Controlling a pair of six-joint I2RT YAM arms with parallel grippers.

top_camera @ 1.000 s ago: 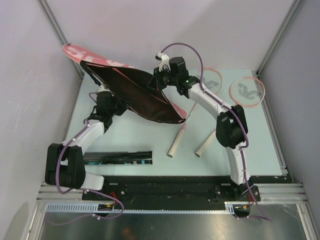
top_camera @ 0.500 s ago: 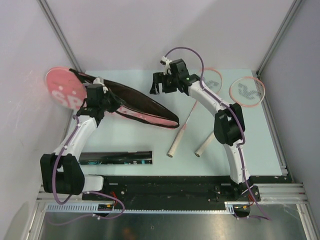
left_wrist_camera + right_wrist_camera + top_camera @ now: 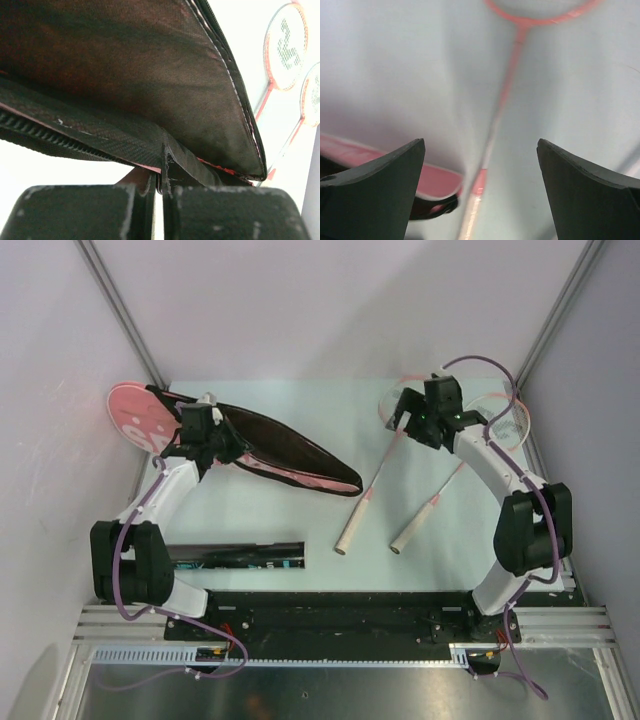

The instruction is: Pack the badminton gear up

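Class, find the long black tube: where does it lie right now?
In the top view, the long black tube lies by the table's near edge on the left, beside the left arm, with a racket handle to its right.

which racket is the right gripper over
The racket lying nearer the bag; the open right gripper hangs above its shaft. The other racket lies farther right.
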